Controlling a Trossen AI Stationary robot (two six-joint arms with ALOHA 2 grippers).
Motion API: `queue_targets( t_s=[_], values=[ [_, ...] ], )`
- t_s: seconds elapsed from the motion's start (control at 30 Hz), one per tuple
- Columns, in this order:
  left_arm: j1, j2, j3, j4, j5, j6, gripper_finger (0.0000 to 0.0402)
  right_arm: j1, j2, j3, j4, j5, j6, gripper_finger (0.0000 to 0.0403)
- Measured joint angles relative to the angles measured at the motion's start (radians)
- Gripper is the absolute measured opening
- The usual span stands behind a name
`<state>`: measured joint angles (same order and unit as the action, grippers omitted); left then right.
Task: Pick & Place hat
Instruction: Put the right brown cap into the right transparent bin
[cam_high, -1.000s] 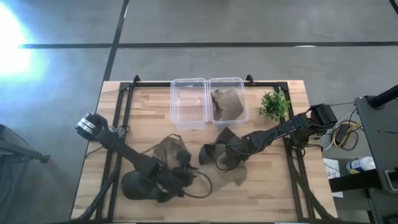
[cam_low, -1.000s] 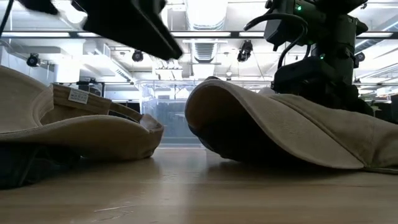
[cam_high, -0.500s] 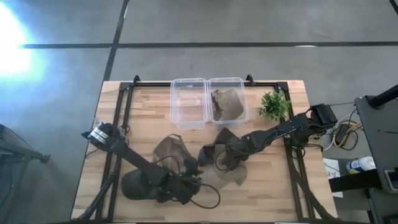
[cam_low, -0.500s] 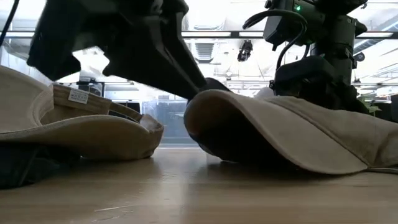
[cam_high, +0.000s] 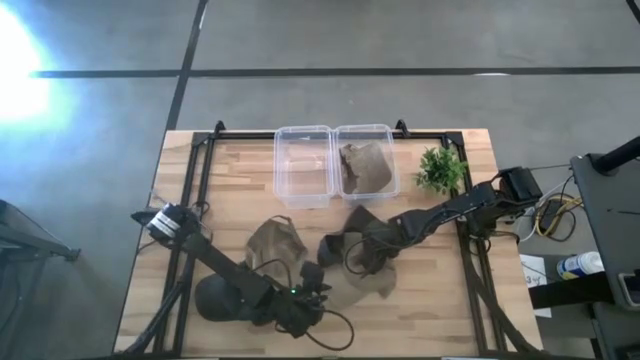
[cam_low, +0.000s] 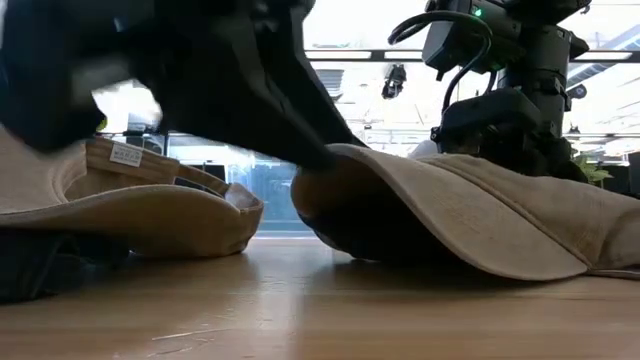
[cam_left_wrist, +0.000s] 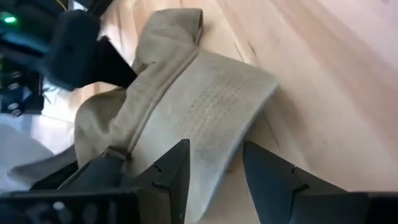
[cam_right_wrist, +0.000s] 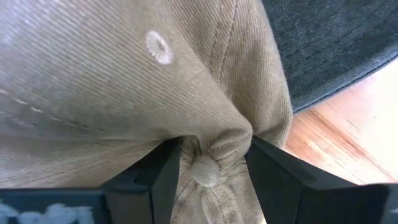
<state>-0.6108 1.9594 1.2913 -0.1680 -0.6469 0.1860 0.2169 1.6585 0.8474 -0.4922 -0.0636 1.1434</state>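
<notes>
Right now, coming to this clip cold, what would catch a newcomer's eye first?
Probably the two dark arms converging on a tan hat in the middle of the wooden table: the right gripper has bunched the crown button between its fingers, while the left gripper sits open at the brim. Behind them stand two clear bins, one already holding a hat, beside a small green plant.

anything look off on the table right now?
Only untidiness: several hats lie crumpled and overlapping mid-table. The right gripper pinches the tan cap at its crown button, bunching the fabric. One hat already sits in the right bin; the left bin holds none.
</notes>
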Motion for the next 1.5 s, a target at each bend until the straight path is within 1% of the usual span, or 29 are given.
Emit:
queue_targets(
  t_s=[0.07, 0.1, 0.23, 0.3, 0.4, 0.47, 0.63, 0.67, 0.77, 0.9, 1.07, 1.13, 1.27, 1.33, 1.4, 1.5],
  values=[
    [0.008, 0.028, -0.001, 0.041, -0.024, 0.065, 0.0142, 0.0, 0.001, 0.0, 0.01, -0.01, -0.005, 0.0178],
    [0.011, 0.042, 0.0, 0.062, -0.053, 0.098, 0.0142, 0.0, 0.001, 0.0, 0.011, -0.013, -0.009, 0.0178],
    [0.016, 0.079, 0.028, 0.142, -0.28, 0.214, 0.0142, 0.0, 0.001, 0.0, 0.011, -0.033, -0.024, 0.0178],
    [0.019, 0.08, 0.06, 0.142, -0.342, 0.252, 0.0141, 0.0, 0.001, 0.0, 0.013, -0.043, -0.035, 0.0178],
    [0.022, 0.072, 0.112, 0.126, -0.332, 0.274, 0.0126, 0.001, -0.004, 0.003, 0.012, -0.047, -0.052, 0.0178],
    [0.026, 0.065, 0.148, 0.101, -0.314, 0.275, 0.0105, 0.001, -0.015, 0.005, 0.009, -0.045, -0.067, 0.0178],
    [0.041, 0.056, 0.206, -0.037, -0.263, 0.229, 0.002, 0.002, -0.099, 0.01, 0.008, 0.015, -0.074, 0.0178],
    [0.044, 0.056, 0.215, -0.06, -0.248, 0.214, 0.0013, 0.002, -0.123, 0.01, 0.001, 0.03, -0.076, 0.0178],
    [0.052, 0.054, 0.255, -0.126, -0.228, 0.17, 0.0012, 0.002, -0.205, 0.011, -0.024, 0.081, -0.082, 0.0178],
    [0.06, 0.042, 0.36, -0.305, -0.226, 0.032, 0.001, 0.002, -0.356, 0.011, -0.09, 0.184, -0.121, 0.0178],
    [0.077, 0.0, 0.495, -0.465, -0.229, -0.243, 0.0008, 0.028, -0.57, 0.011, -0.159, 0.326, -0.164, 0.0178],
    [0.088, -0.018, 0.54, -0.509, -0.222, -0.39, 0.0008, 0.049, -0.646, 0.011, -0.165, 0.371, -0.19, 0.0178],
    [0.132, -0.064, 0.617, -0.611, -0.17, -0.808, 0.0007, 0.109, -0.794, 0.02, -0.147, 0.415, -0.293, 0.0178],
    [0.158, -0.085, 0.647, -0.647, -0.17, -0.959, 0.0007, 0.143, -0.85, 0.031, -0.149, 0.444, -0.336, 0.0178],
    [0.178, -0.099, 0.681, -0.653, -0.183, -1.015, 0.0008, 0.174, -0.891, 0.051, -0.161, 0.496, -0.363, 0.0178],
    [0.199, -0.119, 0.757, -0.657, -0.26, -1.027, 0.0009, 0.208, -0.929, 0.085, -0.206, 0.59, -0.399, 0.0178]
  ],
)
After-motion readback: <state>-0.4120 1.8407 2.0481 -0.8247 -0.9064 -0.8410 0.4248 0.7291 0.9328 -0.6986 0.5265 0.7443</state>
